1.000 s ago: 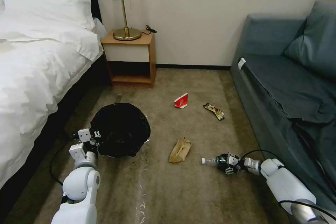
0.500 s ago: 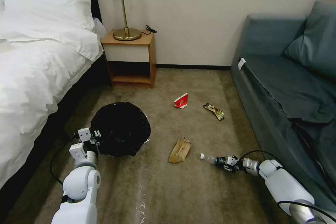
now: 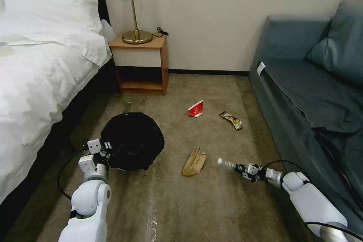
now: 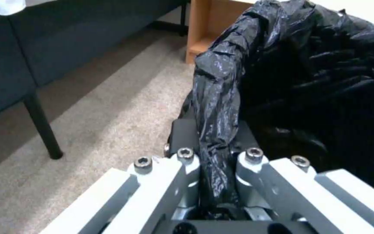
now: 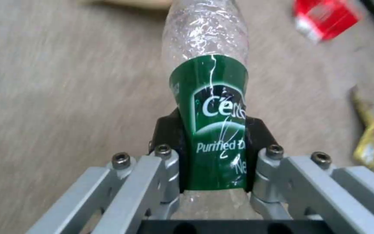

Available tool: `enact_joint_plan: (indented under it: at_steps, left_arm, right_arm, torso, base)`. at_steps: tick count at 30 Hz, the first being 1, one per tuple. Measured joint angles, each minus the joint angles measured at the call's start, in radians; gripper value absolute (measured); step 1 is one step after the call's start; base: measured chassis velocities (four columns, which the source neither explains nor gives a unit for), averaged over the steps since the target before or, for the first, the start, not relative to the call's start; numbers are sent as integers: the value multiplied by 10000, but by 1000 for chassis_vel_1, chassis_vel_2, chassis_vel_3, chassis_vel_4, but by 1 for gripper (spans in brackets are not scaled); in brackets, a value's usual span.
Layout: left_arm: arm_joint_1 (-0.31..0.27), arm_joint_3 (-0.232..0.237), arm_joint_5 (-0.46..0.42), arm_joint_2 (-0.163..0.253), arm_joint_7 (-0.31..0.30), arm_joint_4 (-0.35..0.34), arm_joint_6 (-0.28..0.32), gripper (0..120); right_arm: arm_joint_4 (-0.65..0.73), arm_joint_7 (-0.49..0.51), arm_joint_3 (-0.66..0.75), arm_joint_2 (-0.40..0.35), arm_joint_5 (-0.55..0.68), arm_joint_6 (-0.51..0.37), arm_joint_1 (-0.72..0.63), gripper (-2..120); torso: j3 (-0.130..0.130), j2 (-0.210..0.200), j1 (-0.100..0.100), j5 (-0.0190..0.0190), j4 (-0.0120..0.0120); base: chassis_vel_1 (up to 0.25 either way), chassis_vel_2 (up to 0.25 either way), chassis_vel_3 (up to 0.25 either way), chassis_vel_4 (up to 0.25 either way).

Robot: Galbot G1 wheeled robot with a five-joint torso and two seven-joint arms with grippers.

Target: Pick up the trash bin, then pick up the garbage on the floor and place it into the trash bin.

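I am in a bedroom: white-sheeted bed (image 3: 34, 72) at ten o'clock, nightstand (image 3: 140, 64) with brass lamp (image 3: 133, 3) at eleven, blue sofa (image 3: 314, 94) at two.

You see a clear bottle (image 5: 206, 45) with a green, white-lettered label, a glossy black bin liner (image 4: 282, 65), a red-and-white carton (image 3: 196, 109), tan carpet (image 3: 211, 211).

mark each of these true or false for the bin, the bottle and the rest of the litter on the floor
1. The right gripper has its jaws shut on the bottle. True.
2. The left gripper is open above the trash bin. False: it pinches the bin's bag-lined rim.
3. The paper bag is in the bin. False: it lies on the carpet.
4. The carton and the wrapper lie apart on the floor. True.
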Motion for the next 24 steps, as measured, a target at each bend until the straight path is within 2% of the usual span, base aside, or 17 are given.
enact_joint_plan:
  at_steps: [3, 4, 8, 10, 13, 14, 16, 18, 20, 24]
  left_arm:
    - [-9, 7, 6, 0, 0, 15, -1, 4]
    - [-26, 7, 16, 0, -3, 37, -2, 4]
    - [-46, 12, 23, 0, -4, 43, -2, 4]
    - [-70, 31, 44, -17, -4, 87, -18, 4]
    - [-75, 51, 52, -26, -4, 128, -29, 4]
    - [-75, 51, 52, -26, -4, 128, -29, 4]
    - [-91, 113, 56, -39, -3, 178, -37, 4]
    - [-98, 135, 57, -50, -3, 194, -38, 4]
    - [-120, 195, 58, -77, -2, 236, -44, 4]
    - [-137, 209, 58, -86, 0, 268, -46, 4]
  right_arm:
    - [509, 101, 1, -94, 346, -69, -213, 20]
    - [1319, 206, -59, -265, 881, -186, -551, 20]
    - [2039, 329, -113, -418, 1343, -305, -854, 20]
    - [3460, 886, -195, -646, 1889, -511, -1428, 20]
    - [4252, 1420, -319, -717, 2170, -534, -1660, 20]
    - [4252, 1420, -319, -717, 2170, -534, -1660, 20]
    - [4944, 2225, -624, -688, 2518, -476, -1721, 20]
    - [5077, 2477, -748, -641, 2634, -465, -1704, 20]
    - [5439, 3285, -1308, -391, 3163, -505, -1501, 20]
    - [5752, 3840, -1861, -124, 3725, -749, -1267, 20]
  torso:
    - [0, 0, 0, -1, 3]
    - [0, 0, 0, -1, 2]
    - [0, 0, 0, -2, 0]
    - [0, 0, 0, -2, 0]
    - [0, 0, 0, -2, -1]
    - [0, 0, 0, -2, -1]
    - [-1, 0, 0, -4, 1]
    - [0, 0, 0, -4, 0]
    - [0, 0, 0, -5, -1]
    - [0, 0, 0, -3, 1]
  base:
    - [0, 0, 0, 0]
    - [0, 0, 0, 0]
    - [0, 0, 0, 0]
    - [0, 0, 0, 0]
    - [0, 0, 0, 0]
    - [0, 0, 0, 0]
    - [0, 0, 0, 0]
    - [0, 0, 0, 0]
    - [0, 0, 0, 0]
    - [0, 0, 0, 0]
